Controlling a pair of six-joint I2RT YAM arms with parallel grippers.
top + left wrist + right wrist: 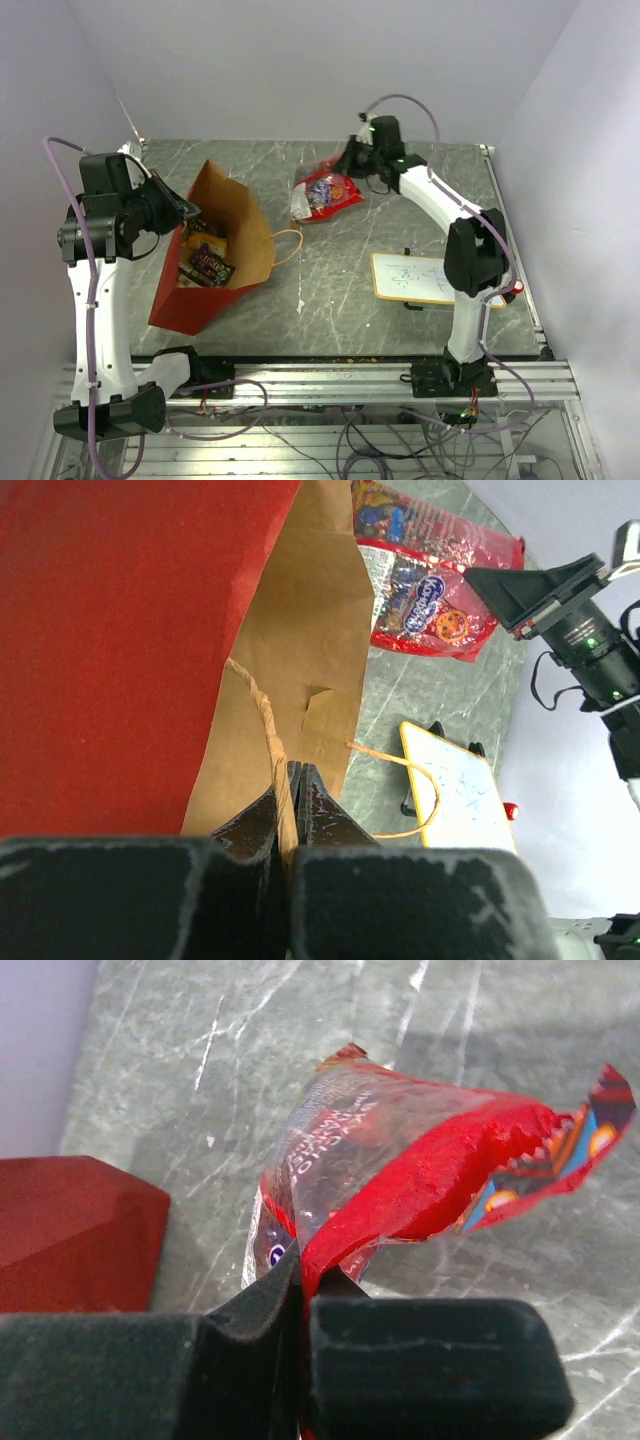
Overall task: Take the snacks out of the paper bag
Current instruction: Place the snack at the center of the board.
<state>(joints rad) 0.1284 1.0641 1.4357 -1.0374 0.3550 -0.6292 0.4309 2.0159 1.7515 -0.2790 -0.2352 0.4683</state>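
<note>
Partway: holding the paper bag (190,300) lying open on the table (330,290) with left hand (288,780) clamped on its handle (262,715), pinching the big red snack bag (328,192), already out and clear of it, with right hand (300,1290) clamped on its edge, leaving dark and yellow packets (208,262) inside.

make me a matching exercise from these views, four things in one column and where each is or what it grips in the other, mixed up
Column one:
1. left pincer
2. right pincer
3. white board
4. dark packets

Column two:
a. lying inside the paper bag
b. shut on the large red snack bag
c. lying on the table, outside the bag
d. shut on the twisted handle

Pairs: 1-d, 2-b, 3-c, 4-a
</note>
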